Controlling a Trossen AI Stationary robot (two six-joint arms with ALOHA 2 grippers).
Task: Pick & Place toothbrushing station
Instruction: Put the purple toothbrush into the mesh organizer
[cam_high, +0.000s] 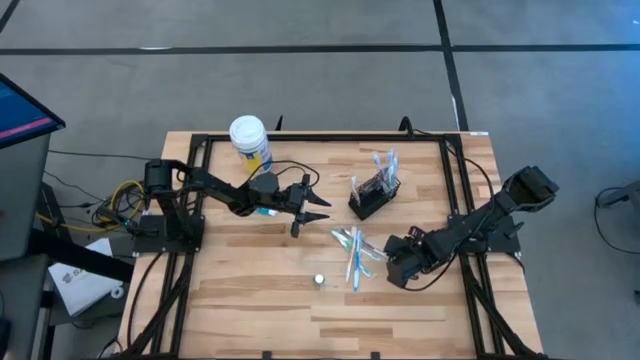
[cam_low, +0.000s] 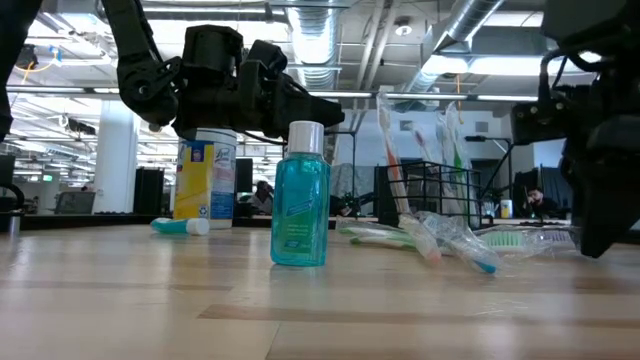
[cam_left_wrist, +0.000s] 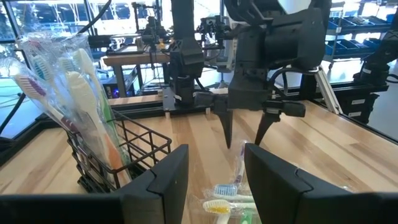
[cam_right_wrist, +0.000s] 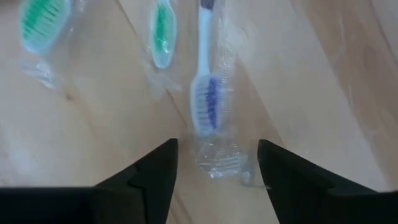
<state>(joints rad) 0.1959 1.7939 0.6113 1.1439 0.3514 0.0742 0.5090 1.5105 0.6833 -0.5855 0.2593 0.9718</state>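
Right gripper (cam_high: 388, 262) half open, empty, over loose toothbrushes (cam_high: 352, 252) near the holder (cam_high: 375, 193), left gripper (cam_high: 312, 208) open, empty, left of it

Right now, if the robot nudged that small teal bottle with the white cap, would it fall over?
Probably. The small teal bottle with the white cap stands upright, tall and narrow, so a high push would likely tip it. It looks like smooth clear plastic, so it may slide on the wooden table if pushed low.
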